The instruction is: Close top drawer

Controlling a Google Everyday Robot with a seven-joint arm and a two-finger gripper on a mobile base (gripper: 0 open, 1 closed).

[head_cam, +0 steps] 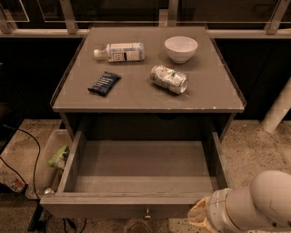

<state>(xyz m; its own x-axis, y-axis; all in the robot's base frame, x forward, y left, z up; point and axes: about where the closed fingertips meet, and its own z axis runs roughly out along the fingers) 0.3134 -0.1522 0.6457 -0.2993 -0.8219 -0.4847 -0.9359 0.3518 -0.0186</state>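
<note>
Top drawer (127, 199) open, one knob (147, 211), one claw (199, 217) by front-right corner

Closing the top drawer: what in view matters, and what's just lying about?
For the job: top drawer, pulled out; its knob; end effector, low right by the drawer front.
Lying about: bottle, white bowl, can, dark packet, all on the cabinet top.

Dim, warm light. Behind the back edge of the worktop (136, 93), a pale rail (41, 32) crosses dark glass panels (113, 9). There's speckled floor (254, 145), a clear bin (45, 157) and black cable (35, 154) off the left edge, and a white post (278, 111) off the right. The pincer (198, 216) sits low, beyond the front right corner.
</note>
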